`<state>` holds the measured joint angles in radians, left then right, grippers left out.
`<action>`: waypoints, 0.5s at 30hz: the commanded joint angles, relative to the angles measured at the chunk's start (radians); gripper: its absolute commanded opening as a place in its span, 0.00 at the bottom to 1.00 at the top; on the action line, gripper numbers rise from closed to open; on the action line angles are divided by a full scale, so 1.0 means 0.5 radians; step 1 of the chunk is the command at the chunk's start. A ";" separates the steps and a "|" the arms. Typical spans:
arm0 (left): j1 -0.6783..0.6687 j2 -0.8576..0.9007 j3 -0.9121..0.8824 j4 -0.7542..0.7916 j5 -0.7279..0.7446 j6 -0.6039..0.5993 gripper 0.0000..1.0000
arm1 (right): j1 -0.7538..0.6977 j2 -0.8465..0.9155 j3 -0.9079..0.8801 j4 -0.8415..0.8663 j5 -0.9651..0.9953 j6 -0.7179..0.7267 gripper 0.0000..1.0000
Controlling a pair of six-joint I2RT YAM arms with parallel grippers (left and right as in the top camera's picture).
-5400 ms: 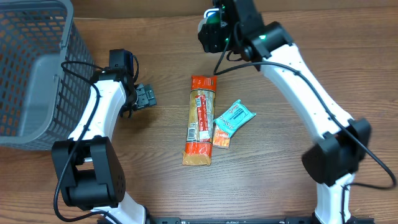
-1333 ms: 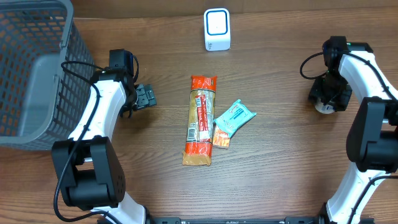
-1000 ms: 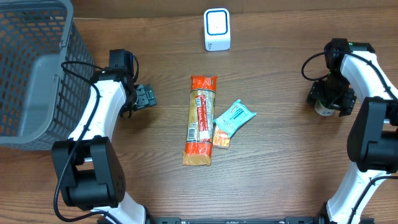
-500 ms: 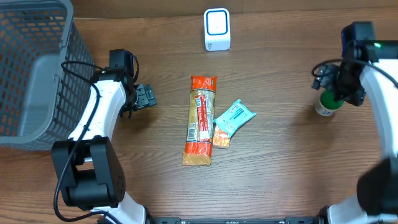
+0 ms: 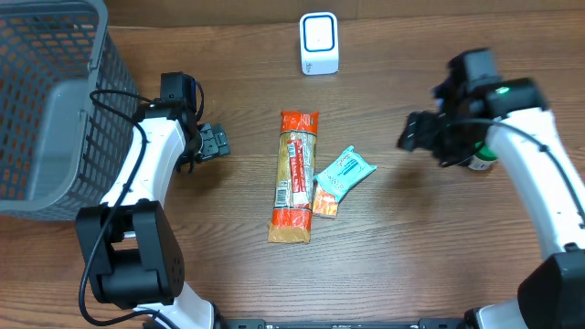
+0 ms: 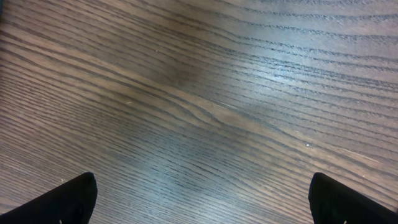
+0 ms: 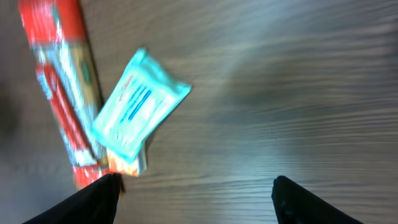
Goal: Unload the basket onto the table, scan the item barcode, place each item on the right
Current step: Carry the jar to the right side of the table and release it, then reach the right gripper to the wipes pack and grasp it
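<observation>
Worktop: brown wood-grain table [image 5: 402, 265]; it fills the left wrist view [image 6: 199, 93].
Scanner: small white box with a blue-rimmed window [image 5: 319, 42], upright at the middle of the worktop's far edge, well apart from both arms.
Item A: long orange-and-red plastic packet [image 5: 295, 177], flat at the worktop's centre, its long axis running from far to near. It lies at the left of the right wrist view [image 7: 59, 93], blurred.
Item B: small turquoise foil packet [image 5: 346, 172], flat and angled, just beside the right flank of item A [image 7: 138, 102]. An orange piece shows at its near end; same packet or a second one, cannot tell. Neither item is gripped.
Basket: grey mesh basket [image 5: 55, 100] at the far left corner.
Left gripper: black, [image 5: 217, 142], between the basket and item A. Jaws spread wide with only bare wood between them [image 6: 202, 202], holding nothing.
Right gripper: black, [image 5: 411, 139], above the worktop to the right of item B and apart from it. Jaws are wide apart [image 7: 199, 199] and nothing is held. Items A and B lie ahead of the fingertips, and the view is motion-blurred.
Other: small white-and-green round container [image 5: 483, 161], near the right edge and largely hidden under the right arm.
</observation>
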<state>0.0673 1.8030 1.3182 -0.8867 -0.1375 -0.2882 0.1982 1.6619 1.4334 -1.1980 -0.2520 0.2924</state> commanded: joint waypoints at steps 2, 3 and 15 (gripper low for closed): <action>0.009 -0.008 -0.003 0.002 0.015 0.008 1.00 | 0.298 0.011 -0.201 0.246 -0.060 -0.018 0.77; 0.009 -0.008 -0.003 0.002 0.015 0.008 1.00 | 0.369 0.011 -0.238 0.320 -0.060 -0.017 0.76; 0.009 -0.008 -0.003 0.002 0.015 0.008 1.00 | 1.161 0.210 -0.370 0.786 1.001 -0.009 0.72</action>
<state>0.0673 1.8030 1.3182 -0.8867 -0.1379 -0.2878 0.7197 1.7252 1.2564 -0.8185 -0.0017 0.2871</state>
